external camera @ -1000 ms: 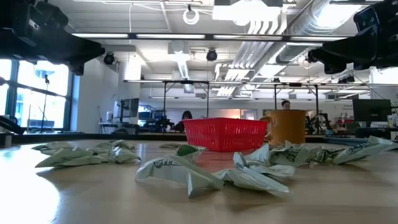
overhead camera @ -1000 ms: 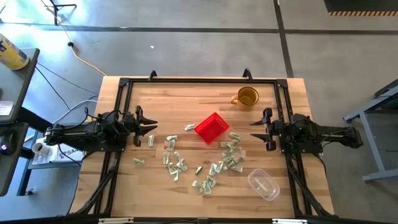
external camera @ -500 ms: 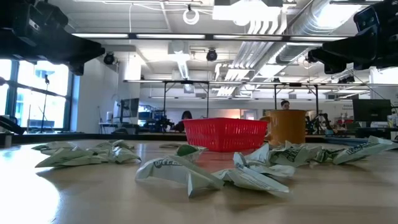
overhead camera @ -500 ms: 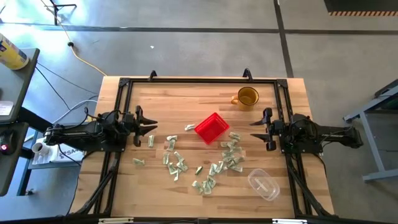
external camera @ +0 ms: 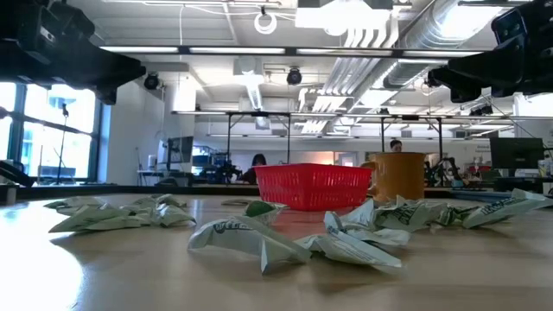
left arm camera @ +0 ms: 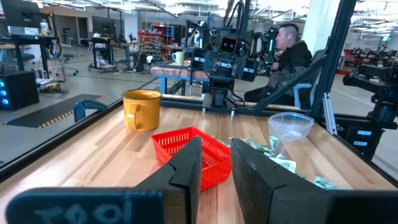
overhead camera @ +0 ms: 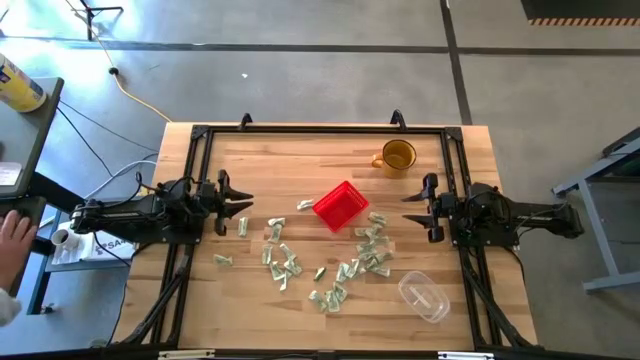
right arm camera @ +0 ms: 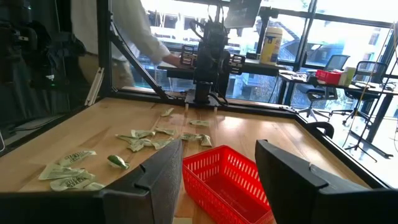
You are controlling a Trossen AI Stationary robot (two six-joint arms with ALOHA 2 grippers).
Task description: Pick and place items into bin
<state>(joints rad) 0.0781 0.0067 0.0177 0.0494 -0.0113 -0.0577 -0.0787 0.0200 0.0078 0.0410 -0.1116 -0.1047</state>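
Several pale green-and-white wrapped items lie scattered on the wooden table's middle and near part, also seen up close in the low view. The red bin stands on its base among them, with nothing showing inside it. My left gripper rests level at the table's left side, pointing at the bin, open a narrow gap with nothing in it. At the right side my right gripper rests level, open wider, holding nothing. Both stand well clear of the items.
An amber mug stands at the far right. A clear plastic container lies at the near right. A black frame runs round the table. A person's hand shows at a side desk left of the table.
A person's hand has come into the high view at the far left, beside the side desk. Both arms and everything on the table have kept still.
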